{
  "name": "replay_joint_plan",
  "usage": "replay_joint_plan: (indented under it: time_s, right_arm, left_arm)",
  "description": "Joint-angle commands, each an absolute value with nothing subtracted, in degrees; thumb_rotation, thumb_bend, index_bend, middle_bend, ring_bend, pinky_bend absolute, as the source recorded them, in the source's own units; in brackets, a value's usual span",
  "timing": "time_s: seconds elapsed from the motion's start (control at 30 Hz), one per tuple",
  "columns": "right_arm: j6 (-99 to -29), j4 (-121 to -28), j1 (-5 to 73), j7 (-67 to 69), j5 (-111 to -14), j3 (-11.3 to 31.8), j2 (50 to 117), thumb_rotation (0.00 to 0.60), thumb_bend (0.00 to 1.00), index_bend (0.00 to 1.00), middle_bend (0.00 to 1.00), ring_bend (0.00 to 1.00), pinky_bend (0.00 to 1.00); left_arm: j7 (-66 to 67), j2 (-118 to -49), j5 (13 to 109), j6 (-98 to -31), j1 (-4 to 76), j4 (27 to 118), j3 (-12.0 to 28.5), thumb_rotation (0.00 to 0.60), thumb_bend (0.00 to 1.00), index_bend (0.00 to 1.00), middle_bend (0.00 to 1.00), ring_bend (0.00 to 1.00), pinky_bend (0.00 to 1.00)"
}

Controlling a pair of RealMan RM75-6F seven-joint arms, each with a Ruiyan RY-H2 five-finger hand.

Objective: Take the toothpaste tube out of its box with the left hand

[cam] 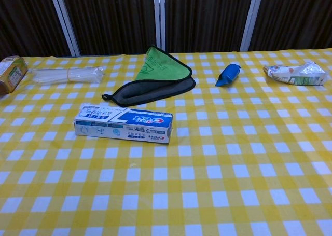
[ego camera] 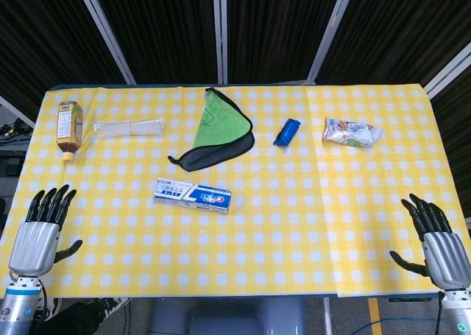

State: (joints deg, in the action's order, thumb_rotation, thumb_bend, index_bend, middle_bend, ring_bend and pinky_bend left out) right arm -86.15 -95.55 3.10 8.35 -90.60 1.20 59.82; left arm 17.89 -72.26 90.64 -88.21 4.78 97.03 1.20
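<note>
At the lower left of the head view: my left robot hand (ego camera: 40, 232), one item, fingers spread apart and stretched forward over the table (ego camera: 294, 232) edge, holding nothing and touching none of the objects. At the lower right of the same view: my right robot hand (ego camera: 436, 243), one item, likewise spread wide and holding nothing. Neither shows in the chest view.

Toothpaste box (ego camera: 192, 196): one, white and blue, lying flat left of centre in the head view, well apart from both of my hands. Its long axis runs nearly left to right across the frame, the right end tipped slightly toward the lower edge. The blue-and-red logo end points right, the pale end left. The flaps look closed; I see no tube outside it.

Cloth (ego camera: 217, 129): one, green with a dark grey underside, folded, just above the box near top centre.

Bottle (ego camera: 68, 129): one, amber liquid, lying on its side at upper left, cap toward the lower edge.

Clear plastic packet (ego camera: 129, 127): one, just right of the bottle.

Small blue packet (ego camera: 287, 132): one, right of the cloth.

Crumpled wrapper (ego camera: 352, 132): one, white and printed, at upper right.
</note>
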Motion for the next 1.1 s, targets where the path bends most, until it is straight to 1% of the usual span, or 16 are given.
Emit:
replay_joint_plan:
  time_s: [0.03,0.47,0.73,1.0,1.1]
  right_arm:
    - [-86.00,-95.51,3.12,8.30,-90.60,1.12,59.87,0.600,0.08,0.00,0.00,0.00,0.00]
    - [-85.86,-95.56,3.19,7.85,-90.22,1.29,60.10,0.600,0.08,0.00,0.00,0.00,0.00]
    - [-86.30,-95.70,3.04,9.31,-89.69,1.75,59.45,0.600,0.08,0.00,0.00,0.00,0.00]
    - [-86.36,-95.93,3.07,10.87,-90.11,1.67,58.85,0.600,0.08,0.00,0.00,0.00,0.00]
    - [-86.20,-95.96,3.05,11.81,-90.01,1.61,58.50,0.600,0.08,0.00,0.00,0.00,0.00]
  left_arm:
    - [17.84,-72.25,90.58,-88.15,4.80,97.03,1.23,0.600,0.00,0.00,0.00,0.00,0.00]
    - [17.59,-72.38,90.50,-87.29,5.27,96.75,1.25,0.600,0.00,0.00,0.00,0.00,0.00]
    - [18.32,-72.73,90.04,-84.90,6.61,97.77,1.39,0.600,0.00,0.00,0.00,0.00,0.00]
    - [23.34,-71.87,87.55,-77.97,12.05,103.95,4.54,0.600,0.00,0.00,0.00,0.00,0.00]
    - [26.16,-71.73,83.24,-71.63,16.30,106.53,7.00,0.600,0.00,0.00,0.00,0.00,0.01]
